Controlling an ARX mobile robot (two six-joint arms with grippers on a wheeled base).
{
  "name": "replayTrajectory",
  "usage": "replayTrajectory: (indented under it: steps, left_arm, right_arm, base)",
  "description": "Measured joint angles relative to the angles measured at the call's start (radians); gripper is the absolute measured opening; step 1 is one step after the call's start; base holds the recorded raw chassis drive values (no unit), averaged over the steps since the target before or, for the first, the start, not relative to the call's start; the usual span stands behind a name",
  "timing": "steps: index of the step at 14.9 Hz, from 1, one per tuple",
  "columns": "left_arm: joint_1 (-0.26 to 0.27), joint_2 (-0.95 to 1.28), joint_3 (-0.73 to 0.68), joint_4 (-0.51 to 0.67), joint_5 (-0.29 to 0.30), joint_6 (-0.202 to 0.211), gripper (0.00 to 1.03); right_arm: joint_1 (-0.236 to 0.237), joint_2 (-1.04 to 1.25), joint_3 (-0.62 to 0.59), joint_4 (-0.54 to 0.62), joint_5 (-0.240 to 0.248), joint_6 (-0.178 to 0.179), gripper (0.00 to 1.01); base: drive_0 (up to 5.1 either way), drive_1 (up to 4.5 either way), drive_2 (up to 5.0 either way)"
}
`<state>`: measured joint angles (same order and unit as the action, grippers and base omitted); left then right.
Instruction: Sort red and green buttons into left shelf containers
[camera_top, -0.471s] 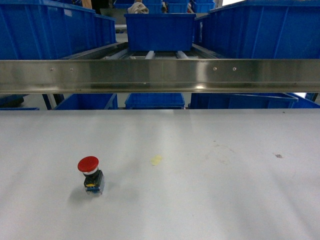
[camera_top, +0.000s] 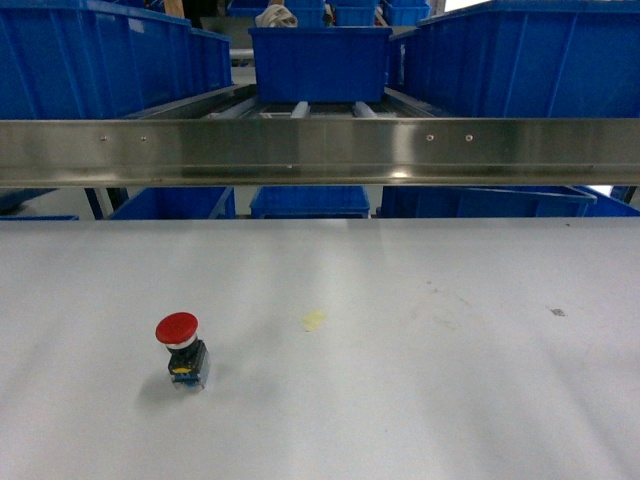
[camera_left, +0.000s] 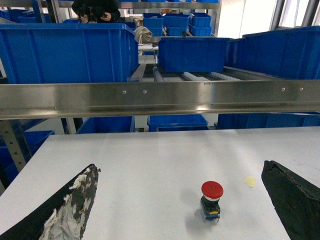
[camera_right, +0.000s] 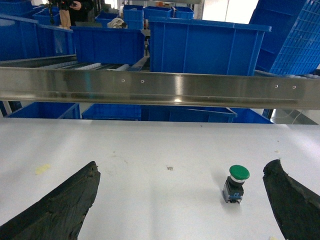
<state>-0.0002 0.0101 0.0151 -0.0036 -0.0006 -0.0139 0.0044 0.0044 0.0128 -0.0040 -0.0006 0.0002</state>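
Nothing has moved since the earlier frame: the red button (camera_top: 181, 352) stands on the white table (camera_top: 400, 380) at about 8 o'clock, and the green button (camera_right: 236, 183) shows only in the right wrist view. Sorting looks unstarted, with one red and one green button left and several blue bins (camera_top: 95, 60) at 12 o'clock. Both the left gripper (camera_left: 180, 200) and the right gripper (camera_right: 182, 200) have their fingers spread wide, holding nothing.

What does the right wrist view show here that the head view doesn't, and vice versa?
Only the right wrist view shows the green button, upright on the white table, between the open right gripper fingers. Of these two views, only the head view shows the red button. Both show the table, the yellowish stain, the steel shelf rail and blue bins.
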Motion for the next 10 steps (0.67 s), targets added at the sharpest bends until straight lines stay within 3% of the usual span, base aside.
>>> replayTrajectory:
  steps: [5, 6, 7, 8, 10]
  left_arm:
    - [0.0, 0.0, 0.0, 0.0, 0.0, 0.0, 0.98]
    - [0.027, 0.011, 0.001, 0.009, 0.051, -0.002, 0.98]
    - [0.174, 0.119, 0.018, 0.08, 0.216, -0.031, 0.98]
    - [0.289, 0.283, 0.072, 0.127, 0.354, -0.071, 0.98]
    - [0.324, 0.516, 0.149, 0.258, 0.558, -0.092, 0.98]
  right_arm:
    - [0.0, 0.0, 0.0, 0.0, 0.0, 0.0, 0.98]
    - [0.019, 0.018, 0.0, 0.039, 0.036, 0.005, 0.98]
    - [0.125, 0.175, 0.0, 0.262, 0.173, 0.015, 0.98]
    - [0.164, 0.34, 0.0, 0.402, 0.241, 0.029, 0.98]
    - [0.124, 0.691, 0.01, 0.707, 0.38, 0.049, 0.98]
  base:
    - [0.0, 0.0, 0.0]
    - [0.0, 0.0, 0.0]
    - [0.0, 0.0, 0.0]
    - [0.0, 0.0, 0.0]
    - [0.0, 0.0, 0.0]
